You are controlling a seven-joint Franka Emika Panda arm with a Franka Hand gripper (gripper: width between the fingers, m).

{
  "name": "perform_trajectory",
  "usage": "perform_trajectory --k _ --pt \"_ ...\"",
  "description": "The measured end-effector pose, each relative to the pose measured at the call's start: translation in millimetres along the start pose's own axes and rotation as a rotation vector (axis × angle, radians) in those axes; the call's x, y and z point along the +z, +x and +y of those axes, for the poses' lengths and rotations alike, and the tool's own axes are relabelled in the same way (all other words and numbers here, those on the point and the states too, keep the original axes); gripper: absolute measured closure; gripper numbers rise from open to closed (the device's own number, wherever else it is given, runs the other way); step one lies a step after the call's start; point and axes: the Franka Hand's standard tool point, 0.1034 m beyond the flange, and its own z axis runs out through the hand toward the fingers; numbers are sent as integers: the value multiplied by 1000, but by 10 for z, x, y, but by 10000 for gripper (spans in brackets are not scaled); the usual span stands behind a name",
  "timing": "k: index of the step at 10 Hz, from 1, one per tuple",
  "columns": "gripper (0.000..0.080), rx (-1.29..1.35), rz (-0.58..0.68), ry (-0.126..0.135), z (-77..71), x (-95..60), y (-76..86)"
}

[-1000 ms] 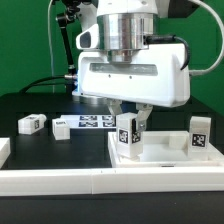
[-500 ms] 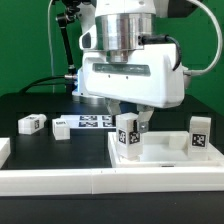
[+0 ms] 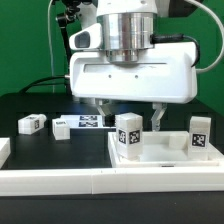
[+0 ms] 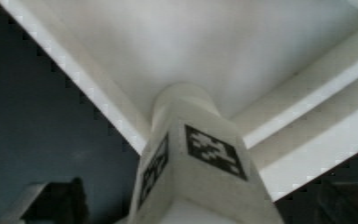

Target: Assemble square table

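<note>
The white square table slab (image 3: 165,152) lies flat inside the white rail corner. A white block leg (image 3: 128,135) with black-and-white tags stands upright on the slab's left part. My gripper (image 3: 130,110) hangs right above this leg. It is open, with a finger on each side and clear of the leg. The wrist view looks down the same leg (image 4: 194,160) onto the slab (image 4: 211,50), with a dark finger (image 4: 55,200) on each side of it. A second leg (image 3: 199,135) stands upright on the slab's right part. Two more legs (image 3: 32,123) (image 3: 62,128) lie on the black table at the exterior view's left.
The marker board (image 3: 90,122) lies flat on the table behind the slab. A long white rail wall (image 3: 60,180) runs along the front, and a short white piece (image 3: 3,150) sits at the exterior view's left edge.
My gripper has opened and let go of the upright leg. The fingers now stand wide apart and the hand stays at the same height. The leg stays standing on the slab.
</note>
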Motion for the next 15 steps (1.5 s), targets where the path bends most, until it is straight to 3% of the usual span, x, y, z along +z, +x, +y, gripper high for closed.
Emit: perform_trajectory --k 8,10,11,12,13,15 --pt "151 -749 7 -11 11 -7 19" --pt "151 -797 6 -12 30 -2 25" --pt "239 -796 6 -12 30 -1 24" --pt "423 -796 5 -12 31 0 24" --pt "511 -764 6 -11 30 1 23" --pt "511 -700 6 -10 28 2 22"
